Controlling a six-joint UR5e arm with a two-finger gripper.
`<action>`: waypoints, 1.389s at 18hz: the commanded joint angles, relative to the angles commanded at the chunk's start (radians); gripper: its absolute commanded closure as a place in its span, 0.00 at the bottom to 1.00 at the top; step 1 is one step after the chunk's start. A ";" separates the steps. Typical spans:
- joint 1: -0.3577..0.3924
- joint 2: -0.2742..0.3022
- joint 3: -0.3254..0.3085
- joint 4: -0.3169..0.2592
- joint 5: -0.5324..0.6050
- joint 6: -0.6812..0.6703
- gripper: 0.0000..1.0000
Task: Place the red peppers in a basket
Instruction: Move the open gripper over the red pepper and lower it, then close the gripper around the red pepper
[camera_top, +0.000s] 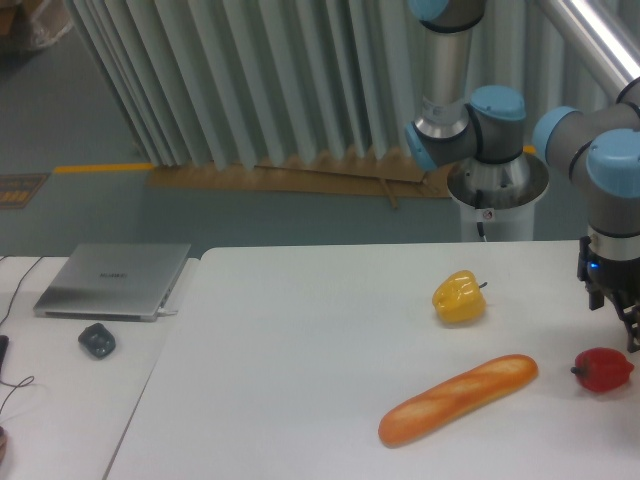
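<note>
- Fingers of your gripper (632, 335) sit at the right border of the view, partly cut off, so you cannot tell whether they are spread or pressed together; nothing is pinched between them.
- Your red pepper (603, 369) lies on its side on the table (300, 330) near the right edge, towards the front, dark stem pointing left. It rests free, just below the gripper and apart from it, which suits a descent from above.
- Judging by this, you are in the approach step: the gripper hangs over the pepper's right shoulder, so it likely needs a small shift left before closing.
- No basket shows anywhere in view, so you cannot plan the drop-off from here.
- Just left of the pepper, the bread loaf (458, 399) lies slantwise along the front, its upper end near the stem but not touching; keep the fingers from nudging it.
- Further back, the yellow pepper (459, 297) stands well apart and out of your way.
- On the neighbouring table at the left, a laptop (112, 280) and a dark mouse (97, 340) play no part.
</note>
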 joint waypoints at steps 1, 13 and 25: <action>-0.003 -0.009 0.001 -0.002 0.000 0.014 0.00; -0.003 -0.084 0.044 0.012 -0.002 0.034 0.00; -0.003 -0.110 0.041 0.020 -0.002 0.094 0.00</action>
